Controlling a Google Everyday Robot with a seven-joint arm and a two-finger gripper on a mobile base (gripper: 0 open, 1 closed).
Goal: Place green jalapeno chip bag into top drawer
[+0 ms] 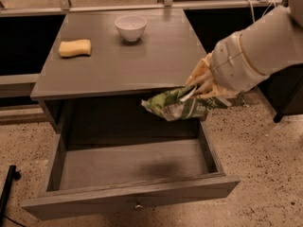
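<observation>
The green jalapeno chip bag (180, 104) hangs in the air past the table's front edge, above the right rear part of the open top drawer (132, 200). My gripper (201, 90) comes in from the right on a thick white arm and is shut on the bag's right end. The drawer is pulled fully out below the tabletop; its grey floor (132, 162) is bare and a small metal knob (138, 205) shows on its front panel.
On the grey tabletop (142, 60) a white bowl (130, 27) stands at the back middle and a yellow sponge (75, 48) lies at the left. Speckled floor surrounds the table. A dark cabinet stands at the right.
</observation>
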